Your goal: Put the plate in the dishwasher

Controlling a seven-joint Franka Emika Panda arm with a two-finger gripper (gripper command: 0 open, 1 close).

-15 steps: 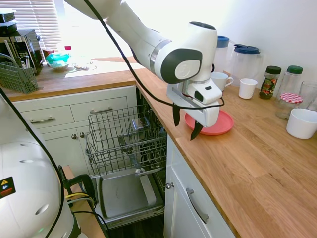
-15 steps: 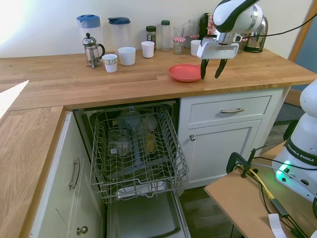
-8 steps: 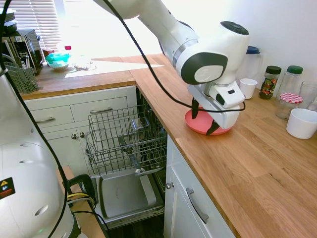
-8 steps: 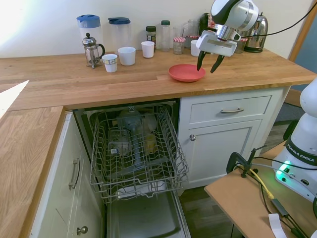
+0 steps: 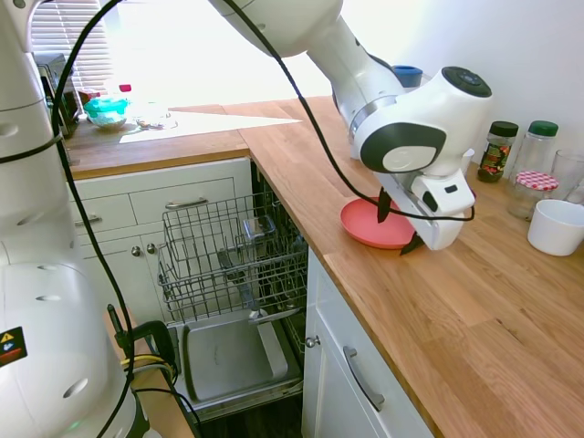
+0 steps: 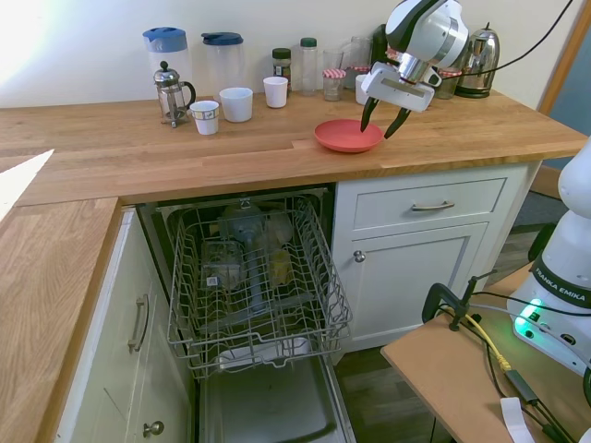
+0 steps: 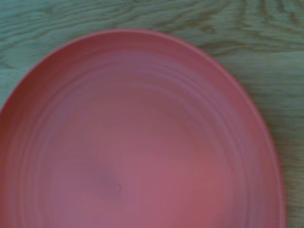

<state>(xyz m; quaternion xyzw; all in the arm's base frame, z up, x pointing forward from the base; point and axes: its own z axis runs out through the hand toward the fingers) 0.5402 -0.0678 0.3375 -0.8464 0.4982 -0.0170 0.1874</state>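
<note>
Nearest me in the second exterior view, bottom centre of the frame: the dishwasher point(image 6: 254, 305) stands open, door point(image 6: 268, 415) dropped flat, upper wire rack point(image 6: 259, 277) pulled out over it, some glassware inside. White cabinets on both sides.

Mid-frame, on the wooden counter point(image 6: 185, 152): I see the plate point(image 6: 347, 136) lying flat close to the front edge, right of centre. In the first exterior view the plate point(image 5: 370, 224) sits at centre right, to the right of the open machine.

The gripper point(image 6: 380, 118) hangs tilted over the plate's right rim, fingers spread wide, one fingertip point(image 6: 366, 117) over the plate, the other off its edge. Nothing between them. I cannot tell whether a tip touches the rim.

Wrist view is filled with the plate point(image 7: 137, 142), counter grain around it.

Far side, along the wall at the top of the frame: two jugs point(image 6: 194, 60), a coffee press point(image 6: 171, 92), cups point(image 6: 235, 103), jars point(image 6: 295, 65), a kettle point(image 6: 476, 65).
</note>
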